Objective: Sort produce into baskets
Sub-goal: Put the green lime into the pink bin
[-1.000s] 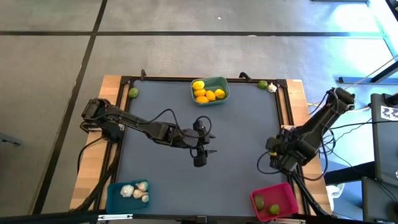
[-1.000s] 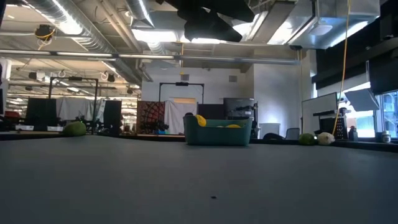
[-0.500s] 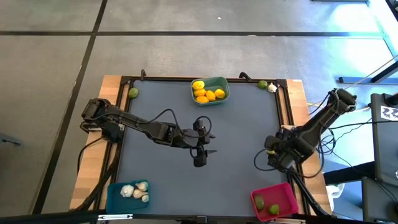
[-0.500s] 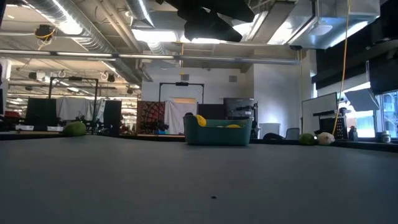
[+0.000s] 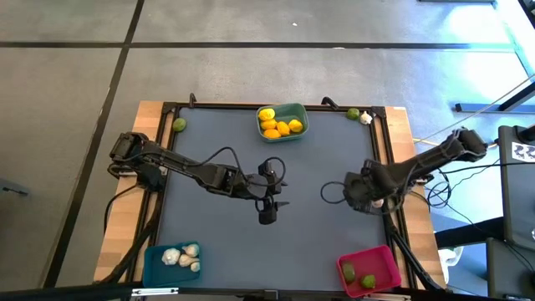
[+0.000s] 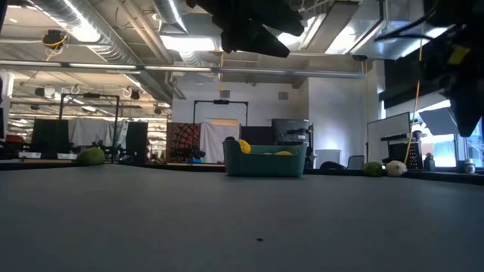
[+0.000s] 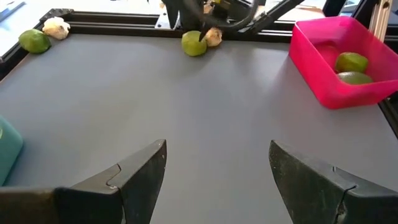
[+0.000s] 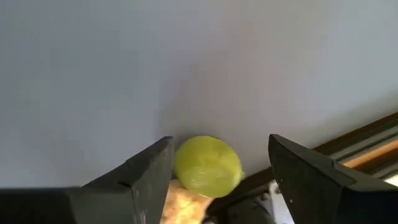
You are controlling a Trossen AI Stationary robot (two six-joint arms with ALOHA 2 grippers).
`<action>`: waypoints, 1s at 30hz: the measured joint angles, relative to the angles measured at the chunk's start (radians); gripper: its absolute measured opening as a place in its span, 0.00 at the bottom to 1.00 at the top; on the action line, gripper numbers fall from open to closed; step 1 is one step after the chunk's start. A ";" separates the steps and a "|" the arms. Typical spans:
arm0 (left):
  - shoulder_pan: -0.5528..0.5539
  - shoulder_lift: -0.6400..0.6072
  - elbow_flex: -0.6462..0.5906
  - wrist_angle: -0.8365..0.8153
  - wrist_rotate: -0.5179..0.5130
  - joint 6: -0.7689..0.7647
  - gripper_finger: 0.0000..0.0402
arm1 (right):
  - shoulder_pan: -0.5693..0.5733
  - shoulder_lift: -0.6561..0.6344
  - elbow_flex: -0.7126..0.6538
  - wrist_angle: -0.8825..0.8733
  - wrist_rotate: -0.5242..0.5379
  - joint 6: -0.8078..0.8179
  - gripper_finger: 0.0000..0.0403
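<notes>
The right gripper (image 8: pixel 214 180) is seen with fingers spread, nothing gripped, over a lime (image 8: pixel 207 166) near the pink basket (image 5: pixel 372 266); the left gripper (image 7: pixel 214 180) is parked open mid-table

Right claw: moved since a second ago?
Yes. Right claw shifted up-table and inward, away from the pink basket, now over a lime.
</notes>
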 joint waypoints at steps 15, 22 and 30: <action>-0.002 0.000 0.000 0.002 0.000 -0.002 0.70 | -0.105 0.191 -0.001 -0.091 -0.070 -0.220 0.64; -0.002 0.000 0.000 0.003 0.000 -0.002 0.70 | -0.105 0.264 0.000 -0.076 -0.124 -0.286 0.64; -0.002 0.000 0.000 0.003 0.000 0.016 0.70 | -0.105 0.363 -0.001 -0.068 -0.172 -0.354 0.64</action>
